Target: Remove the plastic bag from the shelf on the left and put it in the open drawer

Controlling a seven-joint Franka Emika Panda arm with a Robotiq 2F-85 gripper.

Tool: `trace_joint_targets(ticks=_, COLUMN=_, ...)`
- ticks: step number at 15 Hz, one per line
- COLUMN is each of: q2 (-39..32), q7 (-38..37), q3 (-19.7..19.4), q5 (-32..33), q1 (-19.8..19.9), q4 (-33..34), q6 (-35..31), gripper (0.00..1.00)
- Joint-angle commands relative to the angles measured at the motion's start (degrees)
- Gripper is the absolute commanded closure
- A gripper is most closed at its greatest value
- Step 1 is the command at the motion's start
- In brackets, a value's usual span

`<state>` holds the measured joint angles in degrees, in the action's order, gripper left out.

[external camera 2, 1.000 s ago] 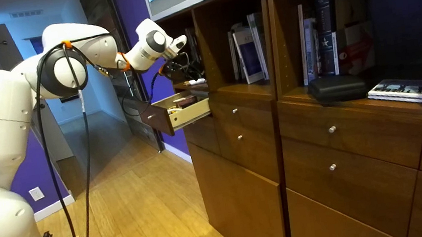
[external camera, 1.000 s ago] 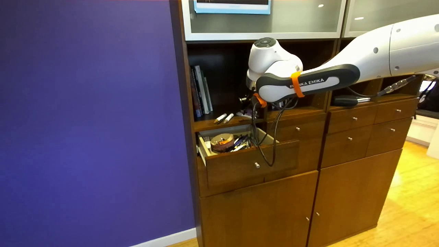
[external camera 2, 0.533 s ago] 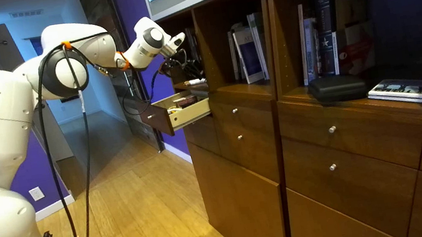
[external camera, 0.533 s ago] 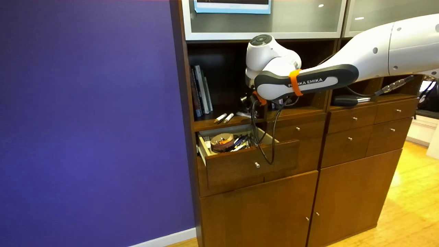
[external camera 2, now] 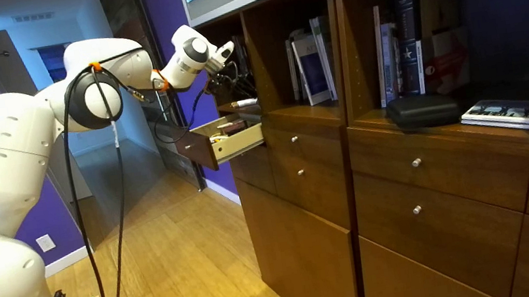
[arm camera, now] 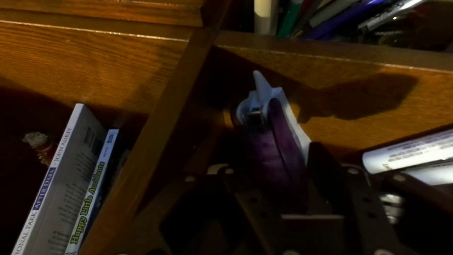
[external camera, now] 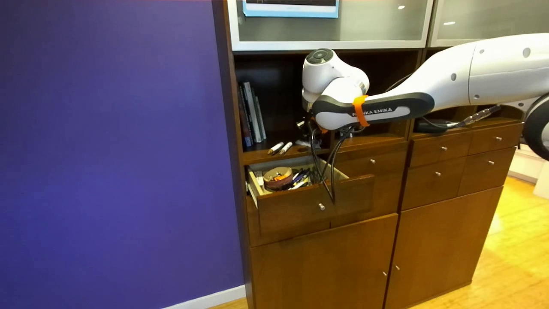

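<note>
In the wrist view, the plastic bag (arm camera: 283, 131) shows as a narrow purple bundle with a clear and whitish edge. My gripper (arm camera: 270, 159) is part open around it, and its far end sticks out past the fingertips. The right-hand finger (arm camera: 320, 163) is close to the bag's side; the left-hand one is lost in shadow. A pale bit of the bag (external camera: 302, 142) appears low on the left shelf (external camera: 257, 157), under the dark gripper (external camera: 306, 134). Below that shelf the open drawer (external camera: 291, 214) is pulled out, with pens and a round container inside.
Two white markers (external camera: 281, 148) lie on the shelf beside the gripper, with books (external camera: 253, 113) at its left. A shelf divider (arm camera: 159, 117) stands close to the jaws, with more books (arm camera: 67, 177) beyond. Cables (external camera: 332, 171) hang before the drawer.
In an exterior view the hand first rose slightly, then came down and shifted left. The elbow has dropped and moved toward the cabinet. Drawer and markers have stayed put.
</note>
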<state>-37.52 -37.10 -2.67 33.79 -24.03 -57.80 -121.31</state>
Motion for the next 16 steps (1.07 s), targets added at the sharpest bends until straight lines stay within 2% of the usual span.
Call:
trace_joint_targets(ticks=1, q2=-3.1, q7=1.3, q3=-1.2, q5=1.4, q1=-0.1, q4=4.5, q6=0.7, gripper=0.47)
trace_joint_targets(ticks=4, q2=-4.3, q7=3.3, q3=-1.3, q5=0.9, q1=0.5, q4=5.1, q6=-0.4, gripper=0.49)
trace_joint_targets(ticks=8, q2=-5.3, q7=5.4, q3=0.3, q5=-1.3, q1=1.5, q4=5.4, q6=-2.3, gripper=0.29)
trace_joint_targets(ticks=11, q2=-5.3, q7=6.9, q3=1.8, q5=-3.4, q1=2.1, q4=5.7, q6=-2.7, gripper=0.26)
trace_joint_targets(ticks=12, q2=-5.1, q7=7.3, q3=2.4, q5=-4.2, q1=2.3, q4=5.8, q6=-2.8, gripper=0.29)
trace_joint_targets(ticks=15, q2=-4.7, q7=7.4, q3=3.2, q5=-5.8, q1=2.5, q4=6.3, q6=-2.4, gripper=0.26)
trace_joint_targets(ticks=16, q2=-4.7, q7=7.2, q3=3.2, q5=-6.3, q1=2.6, q4=6.4, q6=-2.3, gripper=0.27)
